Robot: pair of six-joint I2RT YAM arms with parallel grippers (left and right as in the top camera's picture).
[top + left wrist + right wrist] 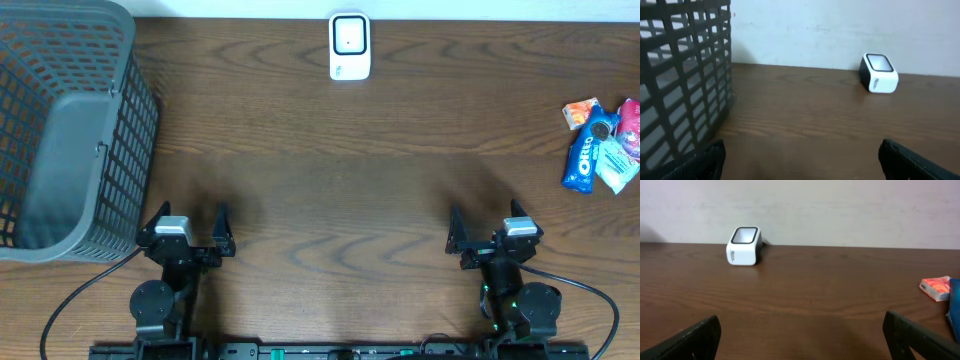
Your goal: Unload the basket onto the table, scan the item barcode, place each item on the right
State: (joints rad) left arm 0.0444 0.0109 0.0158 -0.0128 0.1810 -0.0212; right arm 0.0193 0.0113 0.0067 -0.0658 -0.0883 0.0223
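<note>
Looking down from overhead, you see a brown worktop (330,170) with a wavy wood grain. A dark grey plastic basket (130,150) with open lattice walls sits at its left edge. A small white boxy scanner (349,46) with a dark-framed window stands at the middle of the far edge. The snack packets (600,145), glossy wrappers in blue, orange, pink and pale blue, lie bunched at the far right, well apart from both arms. The left hand (190,215) and the right hand (487,222) sit near the front edge, each spread wide and pinching nothing.

From the left wrist, the basket (685,75) lattice fills the left side. The scanner (879,73) shows its slanted face against a pale wall (840,30). You get no sight of the packets here.

From the right wrist, the scanner (744,246) stands to the left. Only an orange packet (937,288) and a sliver of blue wrapper (955,305) show at the right edge, and the basket falls outside this view.
</note>
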